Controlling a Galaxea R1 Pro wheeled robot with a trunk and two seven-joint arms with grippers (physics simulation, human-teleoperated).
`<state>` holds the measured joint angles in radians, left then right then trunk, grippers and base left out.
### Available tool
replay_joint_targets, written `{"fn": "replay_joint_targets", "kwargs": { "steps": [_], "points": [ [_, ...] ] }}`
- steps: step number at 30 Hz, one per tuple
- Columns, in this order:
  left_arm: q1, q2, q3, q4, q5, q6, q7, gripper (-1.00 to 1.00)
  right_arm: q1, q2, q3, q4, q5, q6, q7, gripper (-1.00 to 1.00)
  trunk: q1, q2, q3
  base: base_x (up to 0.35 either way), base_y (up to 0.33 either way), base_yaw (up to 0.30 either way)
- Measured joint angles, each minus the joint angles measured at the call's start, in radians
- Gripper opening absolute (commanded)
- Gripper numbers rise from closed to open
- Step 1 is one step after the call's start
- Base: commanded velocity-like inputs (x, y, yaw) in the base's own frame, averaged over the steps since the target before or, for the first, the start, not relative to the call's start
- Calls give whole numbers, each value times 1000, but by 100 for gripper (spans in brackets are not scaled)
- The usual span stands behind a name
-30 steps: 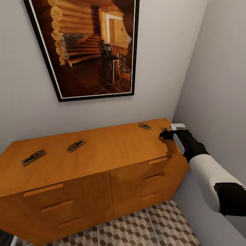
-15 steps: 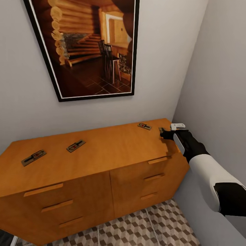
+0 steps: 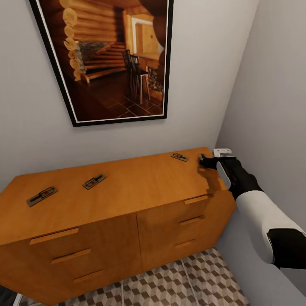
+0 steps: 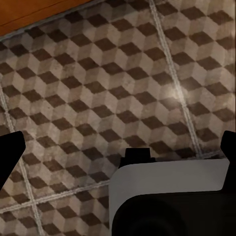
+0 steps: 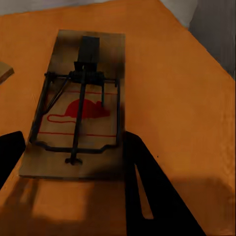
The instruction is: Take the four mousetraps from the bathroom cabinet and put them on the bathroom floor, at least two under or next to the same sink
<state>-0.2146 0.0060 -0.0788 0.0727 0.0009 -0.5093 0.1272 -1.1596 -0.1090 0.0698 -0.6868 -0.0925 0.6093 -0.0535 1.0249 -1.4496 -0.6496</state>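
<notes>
Three traps lie on the cabinet top, seen from the head view left to right: first trap near the left end, second trap just right of it, third trap toward the back right; a fourth trap is held just above the top at the right end, largely hidden behind the right tool. Above the cabinet hangs a framed picture of a log interior. Below, the tiled floor shows its cube pattern. In the right wrist view the right tool is closed, its dark fingers on either side of the fourth trap's near end, gripping it. The left tool hangs over the floor, spread wide.
</notes>
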Motion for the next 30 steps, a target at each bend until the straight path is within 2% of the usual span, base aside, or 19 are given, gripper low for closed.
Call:
{"fn": "replay_joint_targets", "kwargs": {
  "steps": [14, 22, 30],
  "points": [
    [0, -1, 1, 0, 1, 0, 0, 100, 0, -13, 2, -224, 0, 162, -2, -100, 0, 0, 0, 0, 0, 0],
    [0, -1, 1, 0, 1, 0, 0, 100, 1, -14, 2, -289, 0, 205, -2, -100, 0, 0, 0, 0, 0, 0],
    [0, 0, 1, 0, 1, 0, 0, 100, 1, -15, 2, -372, 1, 285, -2, -100, 0, 0, 0, -1, 0, 0]
  ]
}}
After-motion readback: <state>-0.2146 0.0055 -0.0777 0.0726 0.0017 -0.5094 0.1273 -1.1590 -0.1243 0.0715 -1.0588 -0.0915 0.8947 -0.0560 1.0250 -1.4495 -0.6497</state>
